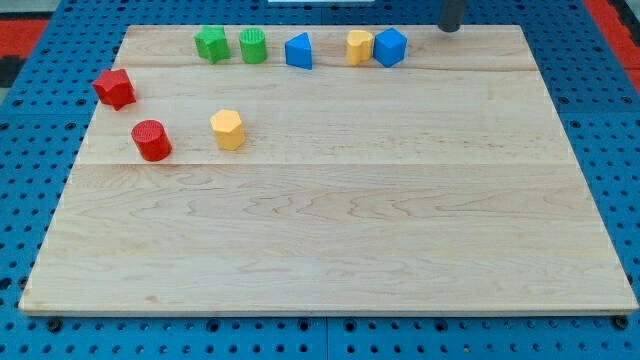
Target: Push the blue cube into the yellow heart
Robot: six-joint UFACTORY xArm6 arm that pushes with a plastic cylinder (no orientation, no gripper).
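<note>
While my tip rests bare at the view's top edge, touching nothing, the blue cube lies just down-left of it, pressed against the yellow heart on its left, near the wooden board's top edge.

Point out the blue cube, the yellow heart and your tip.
blue cube [391, 47], camera view, its front face.
yellow heart [359, 46], camera view, its front face.
my tip [450, 26], camera view, the rod's lower end.

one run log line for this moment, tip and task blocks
tip: at view's top edge, right of blue cube, apart | blue cube: touching yellow heart on its left | task: looks done
</note>
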